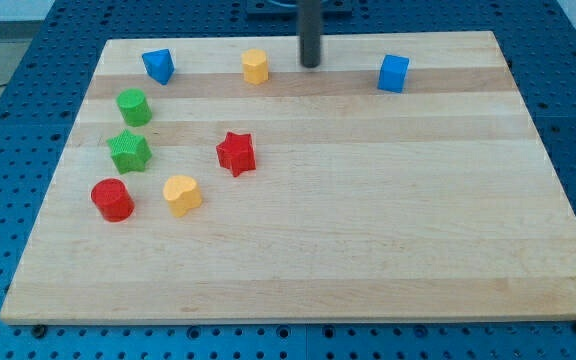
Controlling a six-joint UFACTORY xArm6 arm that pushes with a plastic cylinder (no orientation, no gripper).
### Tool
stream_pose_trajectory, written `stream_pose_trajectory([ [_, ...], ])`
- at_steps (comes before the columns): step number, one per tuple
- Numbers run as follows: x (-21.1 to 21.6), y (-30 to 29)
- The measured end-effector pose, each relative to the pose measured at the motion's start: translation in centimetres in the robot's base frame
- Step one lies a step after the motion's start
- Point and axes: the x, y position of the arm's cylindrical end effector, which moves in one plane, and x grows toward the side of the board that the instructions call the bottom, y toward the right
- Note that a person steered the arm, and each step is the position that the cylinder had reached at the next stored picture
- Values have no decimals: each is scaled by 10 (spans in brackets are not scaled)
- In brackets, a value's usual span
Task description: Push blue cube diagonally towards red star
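Tabletop: a pale wooden tabletop (pixel 368 230) lies on a blue perforated base (pixel 568 60), and carries eight small coloured blocks.
My tip: the dark rod comes down from the view's top, and my tip (pixel 311 66) stands near the board's top edge, between the yellow block and the blue cube, nearer the yellow one and touching neither.
Fingers: the arm ends in a plain rod and has no fingers, so nothing is grasped.
Blue cube: the blue cube (pixel 393 73) sits near the top edge, right of centre, to the view's right of my tip, apart from every other block.
Red star: the red star (pixel 236 153) lies left of centre, well apart from the blue cube, down and to the view's left of it.
Yellow block, top: a yellow block (pixel 255 66) of roughly hexagonal form stands to the view's left of my tip.
Blue block, top left: a second blue block (pixel 158 66), angular and tilted, sits near the top left corner.
Green cylinder: a green cylinder (pixel 133 106) stands below that blue block.
Green star: a green star (pixel 129 151) lies just below the green cylinder.
Red cylinder: a red cylinder (pixel 112 199) stands lowest on the view's left.
Yellow heart: a yellow heart-like block (pixel 181 194) lies between the red cylinder and the red star, below the star.
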Motion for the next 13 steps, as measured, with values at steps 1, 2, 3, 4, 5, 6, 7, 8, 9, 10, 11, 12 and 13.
stream_pose_trajectory([
  [1,-13,81],
  [2,20,124],
  [3,51,91],
  [4,77,63],
  [5,87,47],
  [6,108,50],
  [7,112,39],
  [8,117,3],
  [9,143,-9],
  [10,198,-34],
  [11,246,-74],
  [12,312,-83],
  [13,336,-125],
])
